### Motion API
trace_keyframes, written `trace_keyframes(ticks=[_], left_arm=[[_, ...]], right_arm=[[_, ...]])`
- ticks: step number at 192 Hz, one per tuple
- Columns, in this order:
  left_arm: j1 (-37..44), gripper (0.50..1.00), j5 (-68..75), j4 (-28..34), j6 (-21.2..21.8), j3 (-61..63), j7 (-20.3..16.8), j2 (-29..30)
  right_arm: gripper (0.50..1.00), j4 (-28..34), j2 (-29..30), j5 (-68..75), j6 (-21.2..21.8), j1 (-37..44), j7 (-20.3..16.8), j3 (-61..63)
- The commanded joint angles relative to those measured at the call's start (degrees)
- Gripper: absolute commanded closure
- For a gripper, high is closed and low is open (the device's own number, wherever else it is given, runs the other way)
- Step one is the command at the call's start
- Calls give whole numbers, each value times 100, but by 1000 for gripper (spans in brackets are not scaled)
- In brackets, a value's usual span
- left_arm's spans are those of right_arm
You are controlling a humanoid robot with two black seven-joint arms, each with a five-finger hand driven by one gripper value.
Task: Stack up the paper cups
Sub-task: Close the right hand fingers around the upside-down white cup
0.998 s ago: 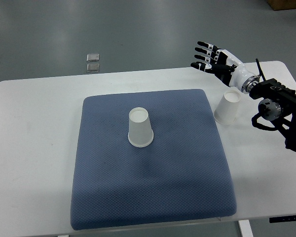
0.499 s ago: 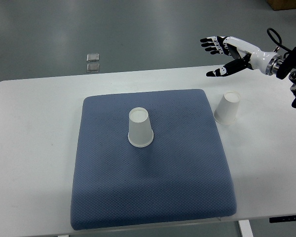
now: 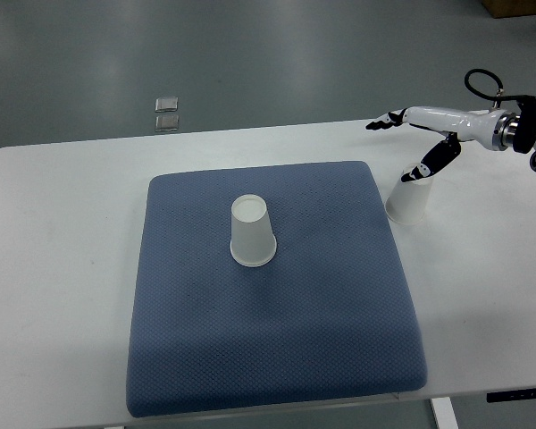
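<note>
The right hand hovers spread wide, holding nothing, thumb just above the second cup. On the blue mat, one upside-down paper cup stands near its centre. The second cup stands on the table beside the mat's right edge.

I see one upturned paper cup on the mat, second paper cup right of mat on the table, my right hand above it.
</note>
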Motion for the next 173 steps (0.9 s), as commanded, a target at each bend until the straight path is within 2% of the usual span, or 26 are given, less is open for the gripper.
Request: trace_keyframes(ticks=[1, 45, 173], left_arm=[[0, 500, 7, 0, -2, 0, 0, 0], [0, 500, 7, 0, -2, 0, 0, 0], [0, 500, -1, 0, -2, 0, 0, 0]], right_arm=[[593, -11, -10, -4, -398, 82, 3, -529], [601, -99, -10, -4, -837, 214, 3, -1188], [628, -451, 60, -31, -943, 241, -6, -1627]])
